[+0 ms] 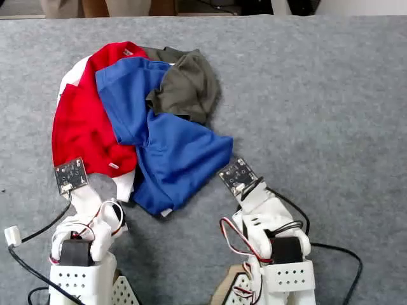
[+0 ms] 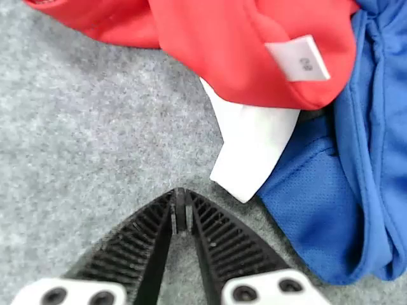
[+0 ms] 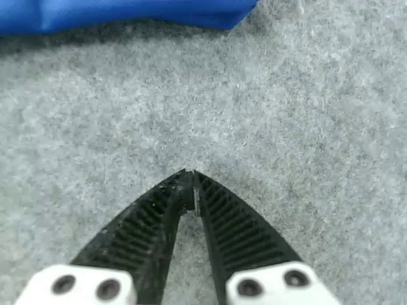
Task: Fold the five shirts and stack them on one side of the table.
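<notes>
Nothing is folded or stacked yet; the whole task is remaining. On the table [image 1: 331, 95], blue shirt [image 1: 165, 146], red shirt [image 1: 82, 127] and white shirt [image 2: 251, 149] are lying heaped just ahead of left gripper [image 2: 180, 213]. The blue hem is lying just ahead of right gripper [image 3: 189, 181]. Both grippers are sitting closed, gripping nothing.

2 arms in white plastic: left arm [image 1: 86, 216], right arm [image 1: 267, 222]. Perforated white bases [image 1: 76, 279] at the near edge, dark motor blocks [image 1: 286, 249] set into the shells. Small black circuit board [image 1: 70, 175] on each wrist (dotted with tiny parts). Red and white wires [image 1: 232, 236] looped along the right arm; white plug [image 1: 11, 236] on a black lead by the left. Left gripper [image 2: 180, 198] and right gripper [image 3: 189, 179] alike: black ribbed fingers [image 2: 143, 244], white mounts [image 2: 70, 293], 2 dark screw holes [image 2: 54, 295] per mount.
</notes>
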